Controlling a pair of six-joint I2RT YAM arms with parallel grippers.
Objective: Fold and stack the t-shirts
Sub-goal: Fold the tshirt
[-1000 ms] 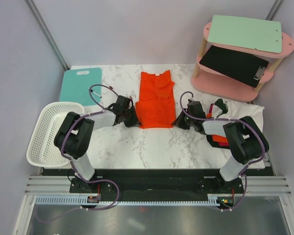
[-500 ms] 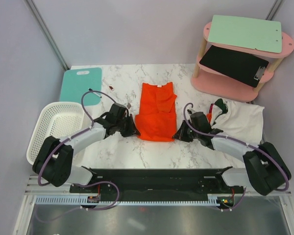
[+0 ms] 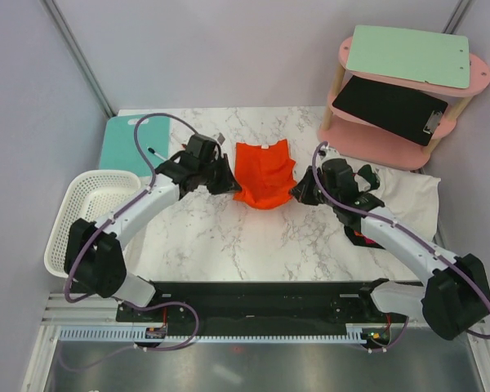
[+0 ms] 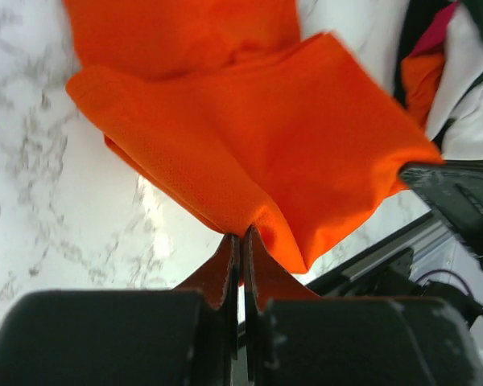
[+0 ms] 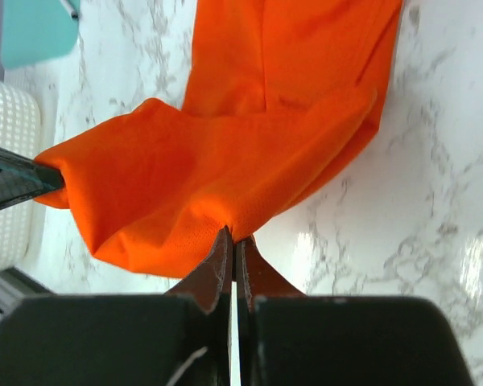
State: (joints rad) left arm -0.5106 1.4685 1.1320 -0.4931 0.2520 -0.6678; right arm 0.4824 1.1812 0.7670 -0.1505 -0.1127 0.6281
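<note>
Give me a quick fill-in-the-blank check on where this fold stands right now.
1. The left claw and right claw are both ____ on the bright orange cloth t-shirt.
2. The white latticed plastic basket sits on the robot's ____ side.
3. The black clipboard lies on the ____ three-tier shelf.
Missing words: shut; left; pink.
</note>
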